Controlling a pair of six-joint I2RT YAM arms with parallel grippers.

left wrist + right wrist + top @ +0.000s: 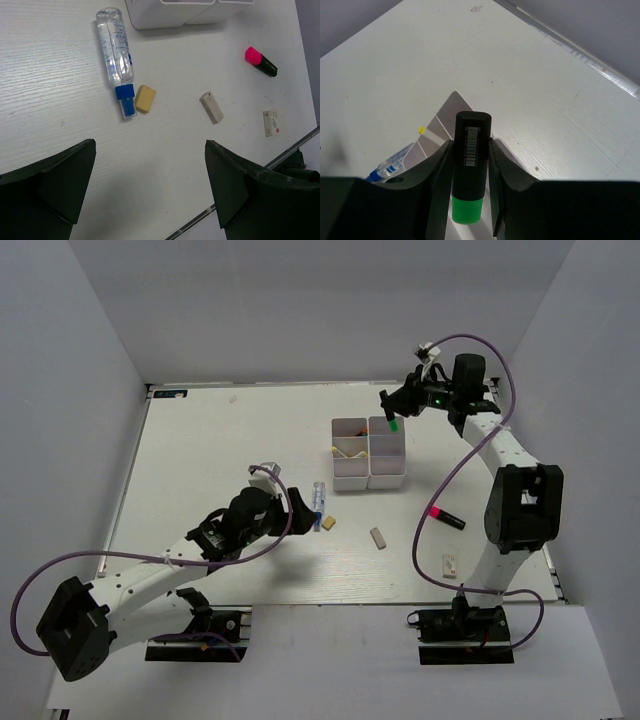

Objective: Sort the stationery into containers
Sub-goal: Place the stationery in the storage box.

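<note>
I saw the white wood-grain table (pixel 230 440), with the white plastic organiser tray (pixel 350 483) of square compartments at its far middle. My left gripper (pixel 150 145) hung with its dark jaws spread wide, gripping nothing, over bare table on the near side of the clear blue-white tube (pixel 117 55), whose blue print I could not read. The right gripper (pixel 470 165) was clamped on the green marker (pixel 471 145), a black barrel with a barcode sticker, above the tray's far right corner. The pink highlighter (pixel 260 61) lay to the right. The blocky tan eraser (pixel 145 98) sat just beside the tube's blue cap, and the grey eraser (pixel 212 107) lay apart.
</note>
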